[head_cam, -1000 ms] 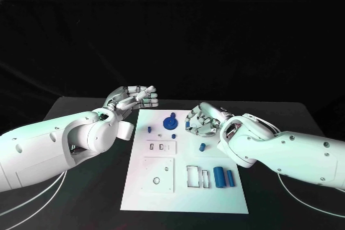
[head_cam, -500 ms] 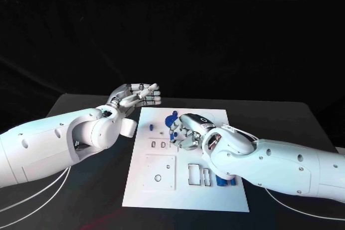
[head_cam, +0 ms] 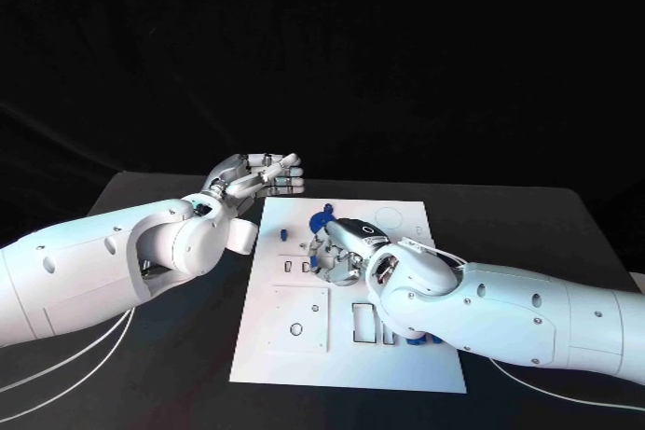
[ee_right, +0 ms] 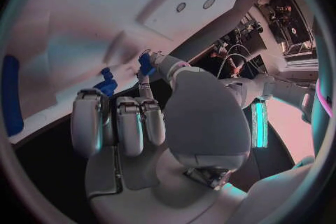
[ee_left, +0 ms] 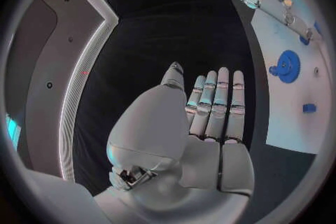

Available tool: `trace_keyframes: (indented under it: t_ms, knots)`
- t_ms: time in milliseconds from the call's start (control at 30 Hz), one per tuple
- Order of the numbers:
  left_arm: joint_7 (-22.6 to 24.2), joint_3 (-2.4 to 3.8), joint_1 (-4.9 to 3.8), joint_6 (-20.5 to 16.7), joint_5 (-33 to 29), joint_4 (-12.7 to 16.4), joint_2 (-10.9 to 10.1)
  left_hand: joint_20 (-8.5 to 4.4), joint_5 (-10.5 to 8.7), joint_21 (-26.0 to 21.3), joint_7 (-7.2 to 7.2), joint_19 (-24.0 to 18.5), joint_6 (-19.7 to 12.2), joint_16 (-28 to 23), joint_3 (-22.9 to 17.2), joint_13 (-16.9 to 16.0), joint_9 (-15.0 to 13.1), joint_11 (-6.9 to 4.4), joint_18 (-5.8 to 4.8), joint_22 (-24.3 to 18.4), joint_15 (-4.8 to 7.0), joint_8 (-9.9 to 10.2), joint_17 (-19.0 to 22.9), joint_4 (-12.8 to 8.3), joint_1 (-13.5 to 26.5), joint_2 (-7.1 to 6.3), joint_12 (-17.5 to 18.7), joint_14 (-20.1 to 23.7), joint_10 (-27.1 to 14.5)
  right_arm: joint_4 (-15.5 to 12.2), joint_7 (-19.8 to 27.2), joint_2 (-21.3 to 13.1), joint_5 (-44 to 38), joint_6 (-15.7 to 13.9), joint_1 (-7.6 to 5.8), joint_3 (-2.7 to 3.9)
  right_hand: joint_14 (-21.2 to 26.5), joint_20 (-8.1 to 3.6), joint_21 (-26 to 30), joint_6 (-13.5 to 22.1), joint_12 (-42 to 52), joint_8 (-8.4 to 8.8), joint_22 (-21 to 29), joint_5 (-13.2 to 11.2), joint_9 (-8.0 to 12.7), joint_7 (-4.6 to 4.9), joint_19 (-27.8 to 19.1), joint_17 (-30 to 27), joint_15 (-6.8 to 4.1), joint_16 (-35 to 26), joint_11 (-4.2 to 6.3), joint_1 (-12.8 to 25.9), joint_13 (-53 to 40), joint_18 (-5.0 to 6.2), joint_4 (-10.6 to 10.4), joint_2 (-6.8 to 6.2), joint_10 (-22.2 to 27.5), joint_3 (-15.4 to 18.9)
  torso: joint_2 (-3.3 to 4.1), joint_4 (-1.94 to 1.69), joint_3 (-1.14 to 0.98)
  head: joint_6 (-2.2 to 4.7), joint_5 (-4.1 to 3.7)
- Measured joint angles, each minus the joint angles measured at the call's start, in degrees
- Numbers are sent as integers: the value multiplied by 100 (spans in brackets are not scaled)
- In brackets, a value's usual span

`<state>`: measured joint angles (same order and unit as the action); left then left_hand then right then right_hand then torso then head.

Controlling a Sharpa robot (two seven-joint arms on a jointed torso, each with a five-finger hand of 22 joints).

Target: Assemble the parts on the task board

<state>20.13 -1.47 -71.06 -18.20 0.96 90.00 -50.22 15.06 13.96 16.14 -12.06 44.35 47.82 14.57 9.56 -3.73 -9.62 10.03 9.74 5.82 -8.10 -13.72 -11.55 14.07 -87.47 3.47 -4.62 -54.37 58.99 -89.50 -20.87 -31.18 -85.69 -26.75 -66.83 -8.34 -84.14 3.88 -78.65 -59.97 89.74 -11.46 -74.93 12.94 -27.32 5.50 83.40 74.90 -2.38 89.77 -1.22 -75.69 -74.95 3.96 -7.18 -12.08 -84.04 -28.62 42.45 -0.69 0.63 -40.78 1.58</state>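
Right robot hand [head_cam: 339, 253] pinches a small blue plastic part [ee_right: 145, 63] over the white rectangular task board [head_cam: 404, 374]; your left robot hand [head_cam: 255, 178] waits open. Most assembly looks undone.

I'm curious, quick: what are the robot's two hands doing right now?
Left hand: open, holding nothing, beside the task board.
Right hand: pinching a small blue part.
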Motion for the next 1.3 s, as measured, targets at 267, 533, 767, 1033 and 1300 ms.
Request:
trace_keyframes:
  t_ms: [267, 533, 767, 1033, 1300]
  knots:
    - [-12, -1, 0, 10, 0, 9, -6, 0, 0, 0, 0, 0, 0, 0, 0, 0, 0, 0, 0, 0, 0, 0, 0, 0, 0, 0, 0, 0, 0, 79, -15, 78, -59, 47, 55, -6, 0, 0, 0, 0, 0, 4, 1, 0, 2, 0, 0, 0, 0, 0, 0, 0, 0, 0, 0, 0, 0, 1, 0, 0, -3, -29, 4]
    - [-25, -1, 0, 18, 1, 12, -16, 0, 0, 0, 0, 0, 0, 0, 0, 0, 0, 0, 0, -6, 0, 0, 1, 0, 0, 0, 0, 0, 0, 123, -18, 102, -114, 69, 72, -8, 0, 0, 0, 1, 0, 8, 1, 0, -5, 0, 0, 0, 0, 0, 0, 30, 1, 0, 0, -31, 0, 1, -4, -4, -3, -34, -25]
    - [-36, -1, 0, 26, 2, 16, -20, 0, 0, 0, 0, 0, 0, 0, 0, 0, 0, 0, 0, -6, 0, 0, 1, 0, 0, 0, 0, 0, 0, 139, -21, 108, -186, 69, 80, -5, 0, 1, 0, 2, 0, 17, 1, 0, -9, 2, 0, 0, 0, 0, 0, 53, 1, 0, 0, -54, 0, 1, -5, -2, -2, -35, -26]
    - [-48, -2, 0, 38, 3, 18, -27, 0, 1, -23, 0, -1, 0, -24, 0, -4, 0, 0, 0, -6, 0, 0, 1, 0, 0, 0, 0, 0, 0, 140, -50, 107, -264, 62, 86, -4, 0, -20, 0, 24, 0, 24, 2, -30, -9, -15, -21, 0, 1, 0, -1, 86, 2, 0, 0, -65, 0, 1, -5, -3, -1, -39, -45]
    - [-60, -2, 0, 52, 4, 19, -32, -1, 1, -23, 0, 0, 0, -24, 0, -4, 0, 0, 0, -10, 0, 0, 0, 0, 0, 0, 0, 0, 0, 142, -91, 107, -312, 51, 93, -3, 0, -20, 0, 44, 0, 24, 2, -53, -10, 4, -21, 0, 0, 0, -1, 130, 2, 0, -17, -67, 0, 18, -4, -3, 0, -48, -44]
